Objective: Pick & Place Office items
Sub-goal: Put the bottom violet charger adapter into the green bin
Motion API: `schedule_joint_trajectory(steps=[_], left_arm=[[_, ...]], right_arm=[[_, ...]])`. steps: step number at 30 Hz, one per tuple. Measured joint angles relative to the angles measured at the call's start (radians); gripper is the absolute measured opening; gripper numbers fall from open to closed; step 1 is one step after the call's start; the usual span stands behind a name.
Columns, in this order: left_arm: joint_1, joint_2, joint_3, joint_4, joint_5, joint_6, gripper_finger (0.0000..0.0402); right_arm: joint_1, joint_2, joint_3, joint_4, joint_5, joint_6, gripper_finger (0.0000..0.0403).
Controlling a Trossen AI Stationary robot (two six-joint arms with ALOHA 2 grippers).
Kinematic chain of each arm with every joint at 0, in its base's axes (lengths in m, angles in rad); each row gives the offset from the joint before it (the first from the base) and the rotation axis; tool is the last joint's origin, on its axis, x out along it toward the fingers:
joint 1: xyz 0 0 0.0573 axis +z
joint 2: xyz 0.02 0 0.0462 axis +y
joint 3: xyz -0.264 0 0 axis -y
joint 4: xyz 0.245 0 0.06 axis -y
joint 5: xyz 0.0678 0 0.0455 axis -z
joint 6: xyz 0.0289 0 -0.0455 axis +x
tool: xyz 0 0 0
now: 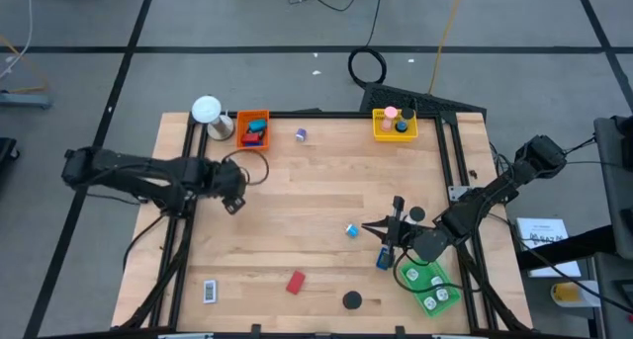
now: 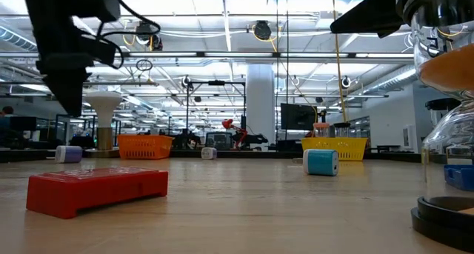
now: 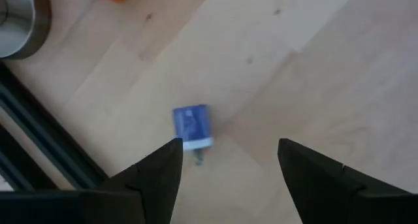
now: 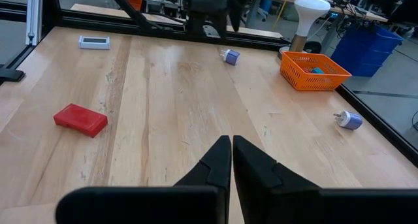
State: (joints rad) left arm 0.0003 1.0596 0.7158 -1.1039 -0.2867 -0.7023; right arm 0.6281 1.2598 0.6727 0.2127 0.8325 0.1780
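My left gripper [image 1: 234, 201] hangs open over the table's left half, its fingers pointing down. Below it, a small blue-and-white piece [image 3: 191, 126] lies flat on the wood, beyond the fingertips [image 3: 171, 153] and untouched; the right wrist view also shows this piece [image 4: 229, 55]. My right gripper [image 1: 388, 228] is shut and empty in the air at the right. Loose on the table lie a red rectangle [image 1: 295, 282], a black-and-white rectangle [image 1: 210, 292], a blue roll [image 1: 351, 230], a purple roll [image 1: 301, 134] and a black disc [image 1: 352, 300].
An orange tray [image 1: 253, 129] with blue and red pieces stands at the far left beside the white ball-topped object [image 1: 207, 112]. A yellow tray [image 1: 395, 124] stands at the far right, a green tray [image 1: 430, 285] at the near right. Black frame rails run along the table's sides.
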Motion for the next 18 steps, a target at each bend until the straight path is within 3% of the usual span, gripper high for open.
schedule_joint_trajectory(steps=[9,18], left_arm=[[0.272,0.001,0.0,0.007,0.09,0.18,0.0255],[0.35,0.031,-0.063,0.052,0.171,0.203,0.0255]], right_arm=[[0.0,0.0,0.0,0.0,0.0,0.0,0.0011],[0.0,0.0,0.0,0.0,0.0,0.0,0.0008]])
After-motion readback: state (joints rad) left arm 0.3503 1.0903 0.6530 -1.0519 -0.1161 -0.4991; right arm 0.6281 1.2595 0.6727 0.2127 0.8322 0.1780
